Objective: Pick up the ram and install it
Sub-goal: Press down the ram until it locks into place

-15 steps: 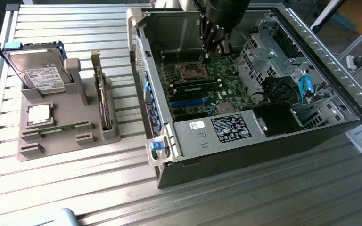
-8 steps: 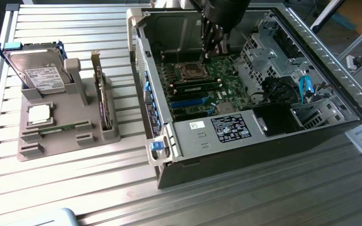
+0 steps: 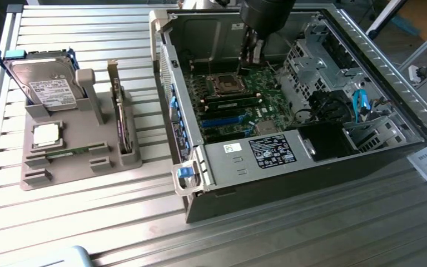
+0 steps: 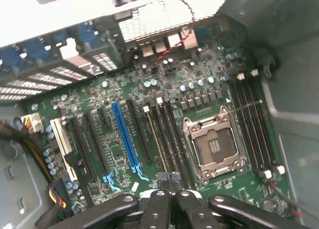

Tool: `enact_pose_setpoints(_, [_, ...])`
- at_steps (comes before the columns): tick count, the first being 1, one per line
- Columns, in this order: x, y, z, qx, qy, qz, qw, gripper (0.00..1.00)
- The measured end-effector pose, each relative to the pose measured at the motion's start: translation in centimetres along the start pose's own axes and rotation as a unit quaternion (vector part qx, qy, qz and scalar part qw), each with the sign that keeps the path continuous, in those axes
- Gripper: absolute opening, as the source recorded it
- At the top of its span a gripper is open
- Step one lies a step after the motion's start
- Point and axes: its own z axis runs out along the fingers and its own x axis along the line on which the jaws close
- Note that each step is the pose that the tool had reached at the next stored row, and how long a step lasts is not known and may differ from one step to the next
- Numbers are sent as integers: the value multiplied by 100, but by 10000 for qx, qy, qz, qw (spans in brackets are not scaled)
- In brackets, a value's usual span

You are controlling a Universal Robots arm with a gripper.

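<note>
The gripper (image 3: 243,67) hangs inside the computer case (image 3: 362,55) with its fingers (image 4: 160,185) pressed shut, and I cannot tell whether they pinch anything. What looks like the ram (image 4: 155,139) stands edge-on in a slot just beyond the fingertips. This seems to be the seating step, calling for an even push straight down. The processor socket (image 4: 214,144) sits just beside the fingers, and the blue slot (image 4: 124,134) flanks them on the other side.

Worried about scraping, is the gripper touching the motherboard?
Cannot tell. In the exterior view the gripper sits low over the motherboard beside the CPU socket, with neither contact nor gap plain; the wrist view doesn't settle it.
</note>
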Motion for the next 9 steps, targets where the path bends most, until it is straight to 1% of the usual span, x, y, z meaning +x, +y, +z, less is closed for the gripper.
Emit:
enact_pose_setpoints(2, [0, 0, 1, 15, 4, 238, 9997, 11])
enact_pose_setpoints(3, [0, 0, 1, 24, 7, 370, 9993, 11])
enact_pose_setpoints(5, [0, 0, 2, 44, 12, 692, 9976, 11])
enact_pose_setpoints(9, [0, 0, 2, 61, 17, 968, 9953, 11])
